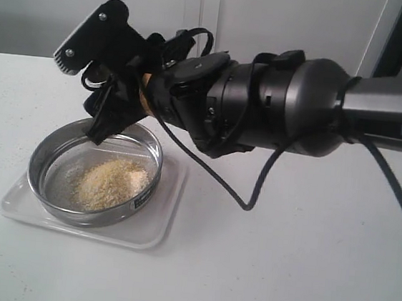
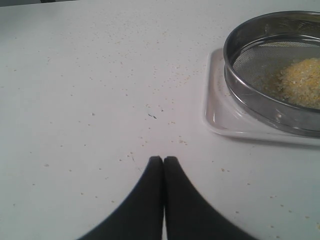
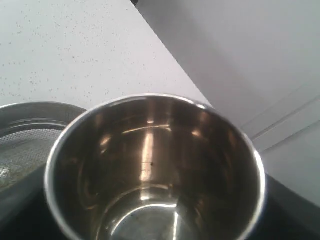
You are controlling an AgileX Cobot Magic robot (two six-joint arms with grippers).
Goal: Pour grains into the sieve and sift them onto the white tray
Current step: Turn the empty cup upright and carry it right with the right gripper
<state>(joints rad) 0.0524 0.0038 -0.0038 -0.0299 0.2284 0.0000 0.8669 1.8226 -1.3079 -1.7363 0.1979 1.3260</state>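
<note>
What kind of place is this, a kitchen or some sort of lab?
Most likely a robotics lab or test bench, not a kitchen: a robot arm reaches over a bare white table, blank walls behind, with a sieve of grains on a white tray.

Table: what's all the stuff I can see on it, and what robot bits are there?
table: one, white, under everything
white tray: one, white, on the table
sieve: one, steel, sitting on the white tray
grains: one pile, yellow and pale, inside the sieve
stray grains: many, tiny specks, scattered on the table
steel cup: one, shiny, empty, held over the sieve
left gripper: one, black, shut, over the table
right gripper: one, black, gripping the steel cup
</note>
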